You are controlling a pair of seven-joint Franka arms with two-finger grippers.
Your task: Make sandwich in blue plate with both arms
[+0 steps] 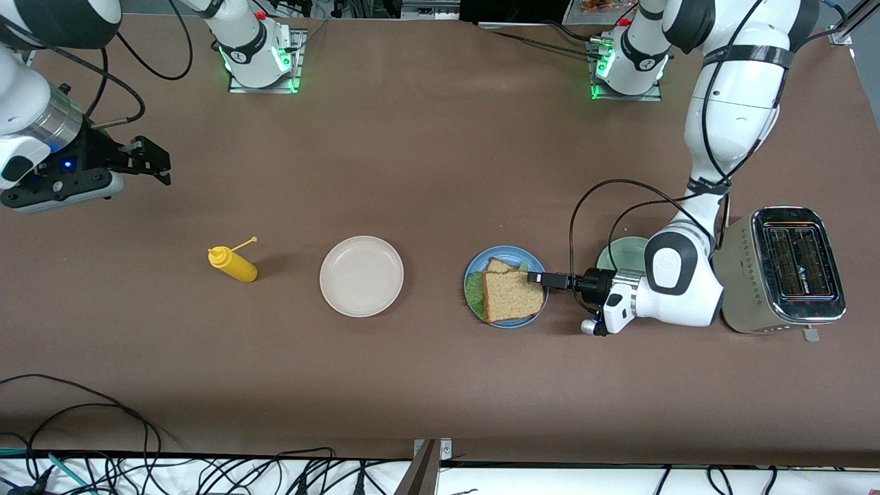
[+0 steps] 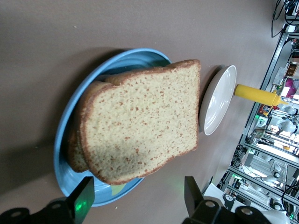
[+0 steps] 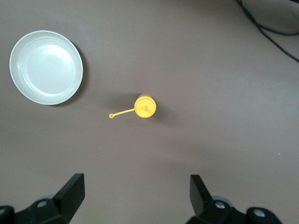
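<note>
The blue plate holds the sandwich: a top slice of brown bread lies on green lettuce and a lower slice. My left gripper is low at the plate's rim on the toaster side, open, its fingers apart from the bread's edge and gripping nothing. My right gripper hangs open and empty over the table at the right arm's end, where that arm waits.
A beige plate lies beside the blue plate toward the right arm's end. A yellow squeeze bottle stands beside it. A mint-green plate and a silver toaster sit by the left arm.
</note>
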